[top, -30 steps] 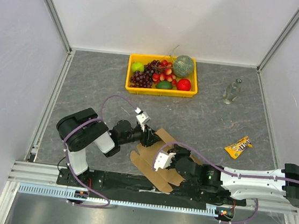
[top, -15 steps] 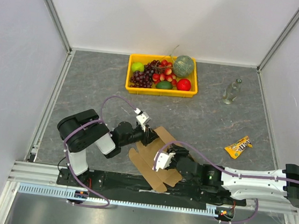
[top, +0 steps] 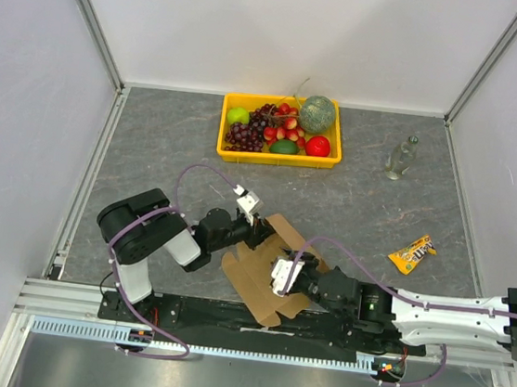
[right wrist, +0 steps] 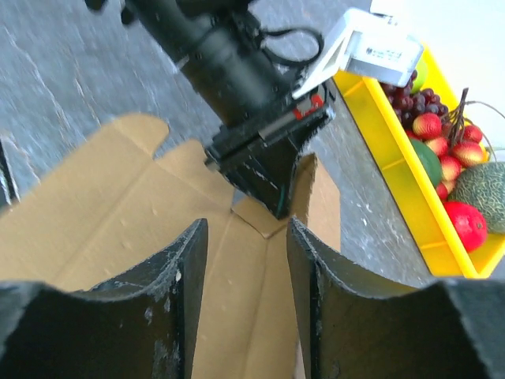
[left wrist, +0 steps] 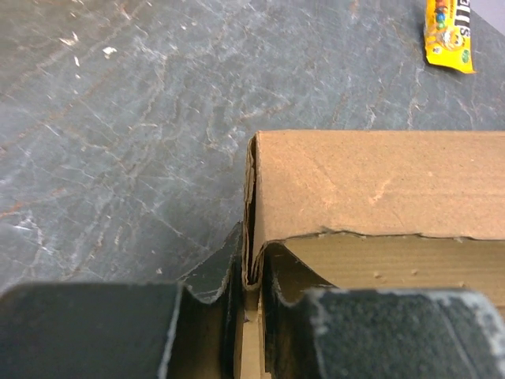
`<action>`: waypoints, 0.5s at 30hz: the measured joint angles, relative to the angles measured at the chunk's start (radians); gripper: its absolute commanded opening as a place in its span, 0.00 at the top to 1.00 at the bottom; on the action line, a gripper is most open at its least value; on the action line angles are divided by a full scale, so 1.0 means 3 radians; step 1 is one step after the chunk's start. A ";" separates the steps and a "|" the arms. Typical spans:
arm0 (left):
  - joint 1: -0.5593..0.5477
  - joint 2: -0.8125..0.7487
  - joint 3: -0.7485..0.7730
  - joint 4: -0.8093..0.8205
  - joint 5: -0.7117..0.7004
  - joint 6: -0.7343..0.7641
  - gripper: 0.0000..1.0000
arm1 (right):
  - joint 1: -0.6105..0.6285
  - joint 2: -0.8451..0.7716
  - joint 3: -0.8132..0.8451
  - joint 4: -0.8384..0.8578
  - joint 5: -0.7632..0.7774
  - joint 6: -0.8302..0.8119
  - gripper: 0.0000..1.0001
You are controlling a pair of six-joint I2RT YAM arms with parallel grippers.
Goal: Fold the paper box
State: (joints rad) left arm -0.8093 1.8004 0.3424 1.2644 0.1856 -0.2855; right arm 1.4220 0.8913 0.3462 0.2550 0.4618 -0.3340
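The paper box (top: 250, 282) is a brown cardboard sheet, partly folded, lying near the table's front edge between both arms. My left gripper (top: 261, 235) is shut on an upright folded wall of the box (left wrist: 371, 181), with the cardboard edge pinched between its jaws (left wrist: 252, 272). My right gripper (top: 289, 272) hovers over the box's inner panel (right wrist: 102, 205). It stands open (right wrist: 245, 230) with nothing between its fingers. The right wrist view shows the left gripper (right wrist: 264, 170) just ahead, clamped on the wall.
A yellow crate (top: 276, 160) of fruit stands at the back centre and also shows in the right wrist view (right wrist: 394, 150). A small clear bottle (top: 400, 157) is at the back right. A yellow candy bag (top: 412, 253) lies right of the box (left wrist: 448, 35).
My left gripper has closed onto the box's folded wall. My right gripper has widened and risen, moving slightly to the left, letting go of the cardboard.
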 measured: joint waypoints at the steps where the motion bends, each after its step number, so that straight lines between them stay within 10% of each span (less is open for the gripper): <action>1: -0.0001 -0.0017 0.0014 -0.0032 -0.0022 0.0015 0.83 | 0.0000 -0.0038 0.0003 0.0056 -0.0066 0.0046 0.48; 15: -0.0013 -0.0219 0.0319 -0.0380 -0.0450 0.0505 0.84 | -0.0384 -0.0041 0.0495 0.0359 0.0407 0.0941 0.81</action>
State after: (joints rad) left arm -0.8131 1.7348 0.4381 1.1503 0.0505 -0.1341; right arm 1.3067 0.8791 0.4946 0.3626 0.5838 -0.0517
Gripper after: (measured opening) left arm 0.164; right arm 0.243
